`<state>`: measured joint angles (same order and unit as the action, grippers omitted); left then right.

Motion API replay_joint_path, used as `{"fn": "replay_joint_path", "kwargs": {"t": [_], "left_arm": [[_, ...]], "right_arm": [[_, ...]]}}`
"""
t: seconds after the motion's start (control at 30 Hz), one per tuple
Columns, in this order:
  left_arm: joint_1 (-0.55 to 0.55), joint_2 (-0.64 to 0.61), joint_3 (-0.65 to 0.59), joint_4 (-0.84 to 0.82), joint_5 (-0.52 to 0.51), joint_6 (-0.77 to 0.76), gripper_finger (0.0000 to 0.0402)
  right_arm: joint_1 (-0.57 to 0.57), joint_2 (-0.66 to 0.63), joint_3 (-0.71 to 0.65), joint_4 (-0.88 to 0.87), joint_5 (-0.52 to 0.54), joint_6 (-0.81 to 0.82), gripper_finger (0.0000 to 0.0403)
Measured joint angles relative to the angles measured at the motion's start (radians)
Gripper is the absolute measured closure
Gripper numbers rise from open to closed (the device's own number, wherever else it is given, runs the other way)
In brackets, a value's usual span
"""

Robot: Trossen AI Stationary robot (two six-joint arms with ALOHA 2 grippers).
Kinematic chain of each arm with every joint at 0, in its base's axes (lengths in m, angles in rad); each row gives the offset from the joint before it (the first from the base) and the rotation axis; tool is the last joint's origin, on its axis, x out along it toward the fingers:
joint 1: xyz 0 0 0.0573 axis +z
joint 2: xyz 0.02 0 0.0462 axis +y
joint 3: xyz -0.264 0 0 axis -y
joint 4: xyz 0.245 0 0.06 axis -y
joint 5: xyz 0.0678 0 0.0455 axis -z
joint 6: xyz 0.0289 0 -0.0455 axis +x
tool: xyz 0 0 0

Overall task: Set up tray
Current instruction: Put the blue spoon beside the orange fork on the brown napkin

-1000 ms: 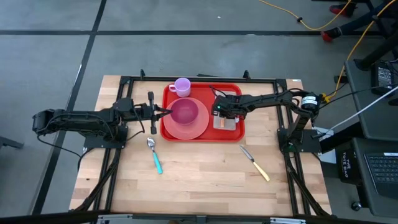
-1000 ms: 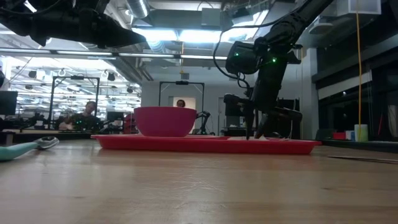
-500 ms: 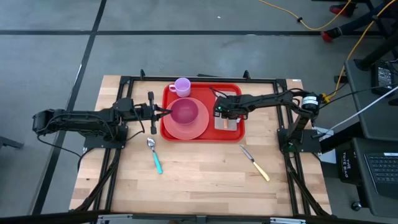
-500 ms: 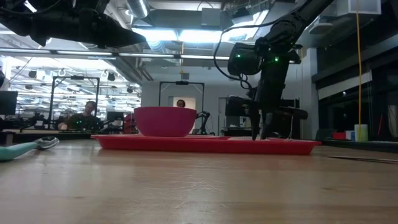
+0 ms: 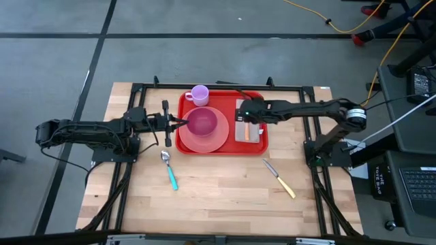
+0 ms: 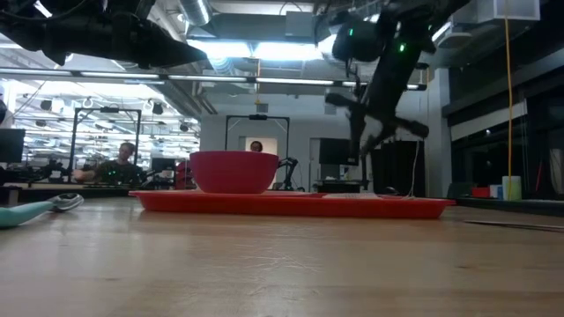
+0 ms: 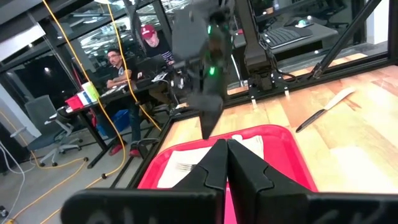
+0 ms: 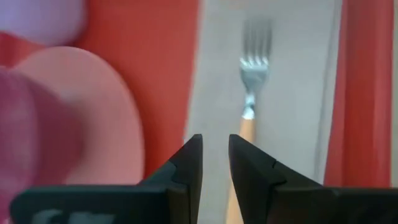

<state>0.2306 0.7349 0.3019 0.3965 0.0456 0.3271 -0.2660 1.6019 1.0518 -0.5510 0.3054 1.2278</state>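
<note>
The red tray lies at the table's middle. On it a pink plate carries a magenta bowl, and a purple cup stands at its far left corner. An orange-handled fork lies on a white napkin on the tray's right part. My right gripper hangs above the fork, slanting down, open by a narrow gap with nothing in it. My left gripper is shut, level, high over the tray's left rim.
A teal-handled spoon lies on the wood near the tray's near left corner. A yellow-handled knife lies to the near right of the tray. People sit at desks in the room beyond the table.
My right gripper has risen from just above the napkin to well clear of the tray, tipping a little. The fork and napkin stay where they were.
</note>
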Motion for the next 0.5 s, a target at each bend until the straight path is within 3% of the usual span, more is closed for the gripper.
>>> {"fn": "replay_joint_path", "kwargs": {"t": [0.37, 0.5], "left_arm": [[0.0, 0.0, 0.0, -0.006, 0.004, 0.0, 0.0399], [0.0, 0.0, 0.0, -0.022, 0.019, 0.0, 0.04]], "right_arm": [[0.163, -0.121, 0.018, -0.004, 0.202, -0.255, 0.0323], [0.257, -0.127, 0.018, 0.005, 0.274, -0.343, 0.0349]]}}
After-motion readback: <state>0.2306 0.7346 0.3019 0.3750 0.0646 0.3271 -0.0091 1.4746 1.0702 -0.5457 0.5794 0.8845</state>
